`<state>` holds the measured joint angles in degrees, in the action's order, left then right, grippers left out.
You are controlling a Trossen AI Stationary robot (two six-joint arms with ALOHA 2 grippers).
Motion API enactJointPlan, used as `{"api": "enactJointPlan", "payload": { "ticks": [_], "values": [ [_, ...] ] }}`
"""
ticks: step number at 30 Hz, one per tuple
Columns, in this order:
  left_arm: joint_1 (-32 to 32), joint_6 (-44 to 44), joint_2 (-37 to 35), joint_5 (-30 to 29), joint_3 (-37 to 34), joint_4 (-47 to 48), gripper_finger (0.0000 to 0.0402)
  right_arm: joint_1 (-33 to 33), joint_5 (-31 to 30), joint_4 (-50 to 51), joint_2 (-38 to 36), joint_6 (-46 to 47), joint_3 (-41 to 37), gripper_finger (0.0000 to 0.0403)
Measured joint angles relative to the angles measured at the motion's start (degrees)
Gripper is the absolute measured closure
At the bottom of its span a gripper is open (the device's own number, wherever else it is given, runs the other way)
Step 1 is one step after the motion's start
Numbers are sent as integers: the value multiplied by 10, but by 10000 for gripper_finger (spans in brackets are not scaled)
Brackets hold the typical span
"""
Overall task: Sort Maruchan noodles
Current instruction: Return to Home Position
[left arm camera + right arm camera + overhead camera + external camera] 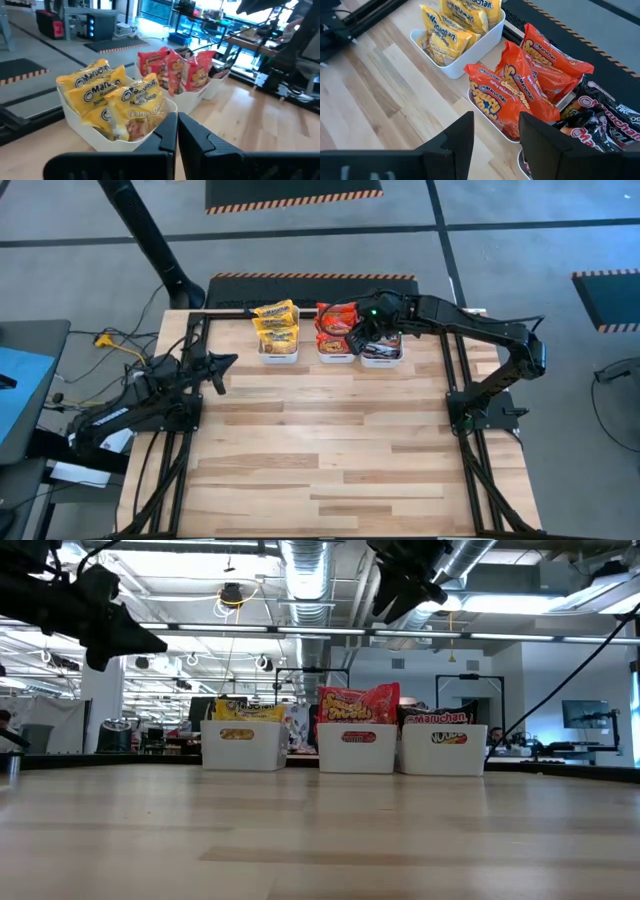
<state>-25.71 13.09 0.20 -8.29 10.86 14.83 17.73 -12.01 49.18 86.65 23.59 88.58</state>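
Observation:
The Maruchan noodles stand in three white bins along the table's far side. Yellow packets (275, 325) fill the left bin, red packets (337, 320) the middle one, and dark packets (381, 348) the right one. They also show as yellow packets (112, 97), red packets (520, 95) and dark packets (600, 125). My right gripper (362, 332) hovers open above the red and dark bins, its fingers (460, 135) empty. My left gripper (228, 363) is shut and empty, in the air left of and nearer than the yellow bin (150, 135).
The three white bins (357, 748) sit side by side near the far edge. Black frame rails (455, 370) run along the table's left and right sides. Bare wooden table (330, 450) stretches from the bins to the near edge.

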Motion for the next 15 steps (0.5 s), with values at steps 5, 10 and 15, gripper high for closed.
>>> {"api": "enactJointPlan", "payload": {
  "ticks": [5,10,15],
  "values": [
    [0,40,1,16,-50,-45,401,0,0,7,0,-14,0,223],
    [1,61,4,29,-75,-94,401,-2,1,22,0,-40,0,223],
    [0,61,7,-11,-75,-90,401,-14,2,21,-36,-64,0,223]
  ]
}}
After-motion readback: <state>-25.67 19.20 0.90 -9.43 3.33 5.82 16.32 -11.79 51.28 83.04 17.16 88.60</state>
